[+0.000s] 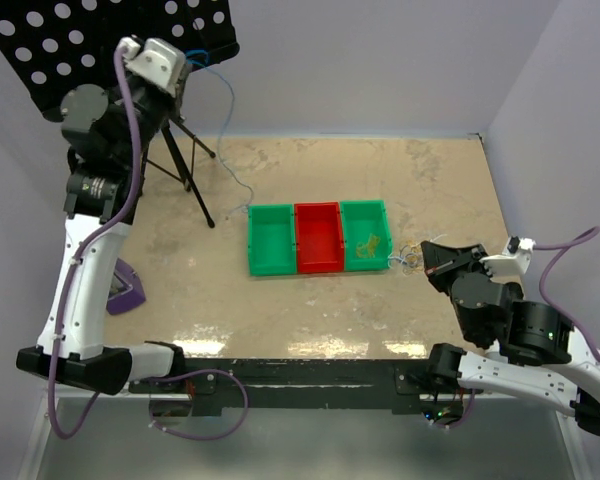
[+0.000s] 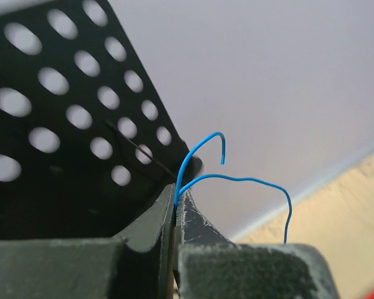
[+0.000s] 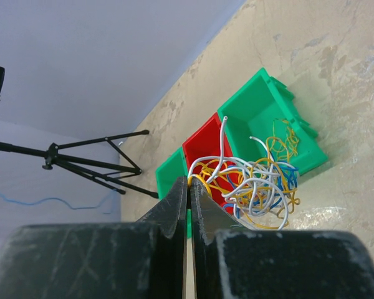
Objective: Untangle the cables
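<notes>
My left gripper (image 2: 176,202) is raised high at the back left, in front of the black perforated board, and is shut on a thin blue cable (image 2: 237,179). In the top view that blue cable (image 1: 230,130) hangs from the gripper (image 1: 188,62) down toward the table. My right gripper (image 3: 189,182) is shut on a yellow cable at the edge of a tangle of white, yellow and blue cables (image 3: 258,184). The tangle (image 1: 408,258) hangs just right of the green bin, in front of the right gripper (image 1: 427,262).
Three bins stand side by side mid-table: green (image 1: 270,240), red (image 1: 318,238), green (image 1: 366,236) with a few yellow strands inside. A black tripod (image 1: 185,165) holding the perforated board (image 1: 40,40) stands back left. A purple object (image 1: 125,285) lies by the left arm.
</notes>
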Tool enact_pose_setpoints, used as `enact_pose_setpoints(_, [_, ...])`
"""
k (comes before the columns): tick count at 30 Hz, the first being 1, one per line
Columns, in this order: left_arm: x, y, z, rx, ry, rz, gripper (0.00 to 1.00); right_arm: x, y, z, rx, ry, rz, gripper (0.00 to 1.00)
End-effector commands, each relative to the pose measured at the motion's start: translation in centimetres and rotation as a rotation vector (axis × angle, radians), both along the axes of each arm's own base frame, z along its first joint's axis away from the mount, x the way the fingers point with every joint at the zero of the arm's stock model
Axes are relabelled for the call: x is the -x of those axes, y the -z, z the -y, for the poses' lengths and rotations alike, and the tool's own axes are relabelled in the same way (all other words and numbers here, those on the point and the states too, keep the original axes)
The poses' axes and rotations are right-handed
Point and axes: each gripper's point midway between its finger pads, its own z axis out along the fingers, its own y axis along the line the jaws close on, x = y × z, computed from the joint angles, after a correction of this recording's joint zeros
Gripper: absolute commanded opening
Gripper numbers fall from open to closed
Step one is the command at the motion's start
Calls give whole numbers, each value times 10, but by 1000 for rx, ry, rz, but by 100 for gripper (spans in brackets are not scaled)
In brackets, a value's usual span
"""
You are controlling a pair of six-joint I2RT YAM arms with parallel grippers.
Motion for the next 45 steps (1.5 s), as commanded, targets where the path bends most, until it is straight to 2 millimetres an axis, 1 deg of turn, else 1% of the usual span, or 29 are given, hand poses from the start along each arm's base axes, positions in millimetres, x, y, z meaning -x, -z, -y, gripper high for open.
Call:
enact_pose_setpoints(1, [-1, 62, 24, -42, 126, -157, 0, -1, -3, -3, -53, 1, 13, 0])
enact_pose_setpoints(8, [1, 132, 45, -75, 225, -322, 0, -1, -1, -4, -57, 3, 11, 0])
enact_pose_setpoints(12, [0, 166, 50, -83, 240, -391, 0, 0, 0, -1, -60, 6, 9, 0])
enact_pose_setpoints(19, [0, 201, 54, -109, 241, -455, 0, 2, 2, 4, -72, 9, 7, 0])
enact_pose_setpoints(23, [-6, 231, 54, -152, 199, -487, 0, 3, 5, 4, -71, 9, 4, 0])
enact_pose_setpoints(31, [-14, 310, 64, -320, 80, -588, 0, 2, 5, 2, -76, 6, 2, 0])
enact_pose_setpoints(36, [-15, 341, 76, -403, 46, -609, 0, 3, 7, 2, -76, 5, -3, 0])
enact_pose_setpoints(38, [-16, 353, 78, -432, 21, -618, 0, 3, 6, 2, -77, 5, -3, 0])
enact_pose_setpoints(42, [-14, 379, 87, -477, 23, -667, 0, 3, 6, 2, -76, 6, -5, 0])
enact_pose_setpoints(45, [-9, 396, 94, -513, 42, -704, 0, 3, 5, 3, -75, 8, -6, 0])
